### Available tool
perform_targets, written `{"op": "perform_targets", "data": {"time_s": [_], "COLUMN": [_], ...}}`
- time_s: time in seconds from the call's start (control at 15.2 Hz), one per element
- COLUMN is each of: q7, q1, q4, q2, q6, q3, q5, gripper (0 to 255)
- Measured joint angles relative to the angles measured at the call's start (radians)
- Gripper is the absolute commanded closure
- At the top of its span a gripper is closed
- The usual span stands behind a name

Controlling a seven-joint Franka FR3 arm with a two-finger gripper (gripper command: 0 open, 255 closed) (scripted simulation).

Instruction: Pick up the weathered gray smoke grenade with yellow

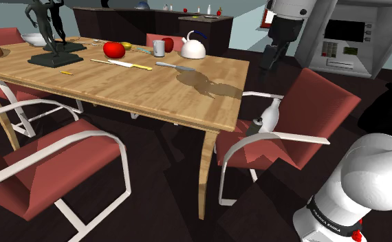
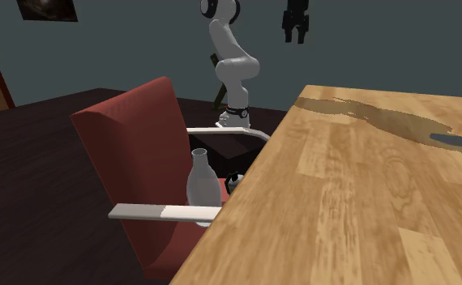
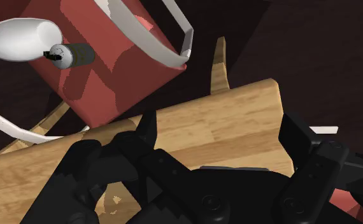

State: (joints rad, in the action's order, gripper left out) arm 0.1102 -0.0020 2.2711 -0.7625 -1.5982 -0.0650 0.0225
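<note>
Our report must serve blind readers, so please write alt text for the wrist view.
The open black gripper hangs over a corner of the wooden table. Beyond it, on a red chair's seat, a small grey grenade sits beside a white bottle.

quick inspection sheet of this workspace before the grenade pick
surface: wooden table, shadow patch near its corner
job's things: grey grenade lies on red chair seat beside white vase
clutter: dark statue, red fruit, white kettle, mug, knife on the table
grippers: tool open, raised, apart from the grenade, holding nothing
cables: nothing seen
surroundings: more red chairs, dark floor, counter behind
</note>
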Motion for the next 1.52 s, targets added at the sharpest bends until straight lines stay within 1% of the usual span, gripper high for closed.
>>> {"op": "perform_targets", "data": {"time_s": [0.07, 0.2, 0.46, 0.66, 0.92, 1.12, 1.32, 1.52], "q7": [0.000, 0.022, 0.095, 0.155, 0.235, 0.298, 0.362, 0.430], "q1": [0.000, -0.005, -0.024, -0.041, -0.062, -0.074, -0.080, -0.078], "q4": [0.000, 0.036, 0.112, 0.174, 0.227, 0.247, 0.259, 0.250], "q2": [0.000, -0.007, -0.003, 0.013, 0.070, 0.133, 0.203, 0.286], "q6": [0.000, -0.033, -0.125, -0.212, -0.336, -0.428, -0.517, -0.598], "q3": [0.000, 0.022, 0.092, 0.152, 0.234, 0.299, 0.361, 0.423], "q5": [0.000, 0.009, 0.040, 0.064, 0.093, 0.107, 0.111, 0.101], "gripper": [0, 0, 0, 0, 0, 0, 0, 0]}}
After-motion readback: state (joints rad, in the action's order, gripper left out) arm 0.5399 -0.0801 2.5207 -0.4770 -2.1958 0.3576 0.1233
